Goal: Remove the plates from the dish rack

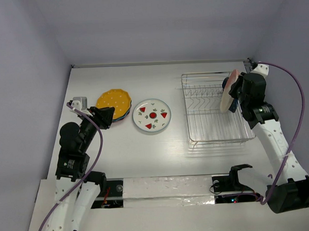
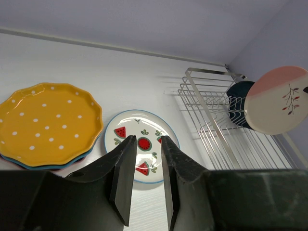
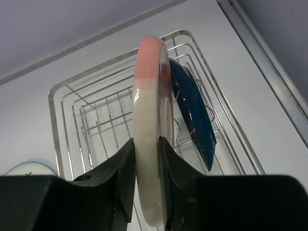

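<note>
Two black claws work over a smooth white table (image 1: 125, 152). The left claw (image 2: 146, 142) hangs low over the table's left side, its flat, wedge-shaped fingers (image 2: 122, 178) parted by a narrow gap with nothing between them. Just past its tips lies a round, glossy watermelon plate (image 1: 152, 115), white with a thin blue rim, flat on the table. To the left of that plate sits a short stack. On top is a yellow plate (image 2: 43, 122) with a scalloped edge and white dots, and a blue rim and a sliver of red show beneath it.

On the right side stands the rack (image 1: 208, 121), a rectangular basket of thin, shiny silver wire with rows of upright prongs. The right claw (image 3: 146, 144) is clamped on a cream plate (image 3: 149, 120), one finger on each face. The plate is thick-rimmed and glazed, with a pink band along its upper edge, and is held on edge over the rack's far right end. Whether its lower edge touches the wires cannot be told. Just behind it, a navy plate (image 3: 192, 110) leans tilted among the prongs at the rack's far right.
</note>
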Available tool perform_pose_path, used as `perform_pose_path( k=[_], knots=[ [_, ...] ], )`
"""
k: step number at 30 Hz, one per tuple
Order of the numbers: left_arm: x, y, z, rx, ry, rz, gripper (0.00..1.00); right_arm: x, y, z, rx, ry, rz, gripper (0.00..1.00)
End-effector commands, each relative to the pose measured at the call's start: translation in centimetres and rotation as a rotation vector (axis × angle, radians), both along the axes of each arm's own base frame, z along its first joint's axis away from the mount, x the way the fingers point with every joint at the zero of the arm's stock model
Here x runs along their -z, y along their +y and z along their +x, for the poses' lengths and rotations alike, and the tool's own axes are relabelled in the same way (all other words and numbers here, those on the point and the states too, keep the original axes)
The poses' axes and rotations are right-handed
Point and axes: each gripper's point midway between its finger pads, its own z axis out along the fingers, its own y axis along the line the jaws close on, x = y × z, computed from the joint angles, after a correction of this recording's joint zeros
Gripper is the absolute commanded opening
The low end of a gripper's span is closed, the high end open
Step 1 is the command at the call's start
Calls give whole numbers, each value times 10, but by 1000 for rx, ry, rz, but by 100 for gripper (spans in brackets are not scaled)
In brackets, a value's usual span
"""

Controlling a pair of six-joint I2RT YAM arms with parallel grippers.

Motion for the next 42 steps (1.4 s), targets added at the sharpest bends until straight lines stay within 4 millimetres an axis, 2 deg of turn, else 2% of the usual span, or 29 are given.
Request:
perform_pose_path(
  k=[1,6,11,23,32,37,42],
  knots=[
    [-30,1,-4,-2,-88,-15,25,-88,13,10,-29,-310,123,0],
    [-30,1,-3,-2,-87,-16,26,-92,24,10,-80,-333,159,0],
    [-29,1,-3,-2,-85,-14,26,-109,41,9,-174,-381,205,0],
    [-29,3,-2,-8,-85,-15,26,-120,40,3,-176,-373,186,0],
    [-28,2,-1,-6,-80,-14,27,-142,44,-11,-223,-394,163,0],
    [-28,2,-1,-5,-79,-16,27,-133,45,-12,-237,-368,144,0],
    [-28,2,-1,-2,-80,-14,27,-110,61,2,-303,-343,184,0]
  ],
)
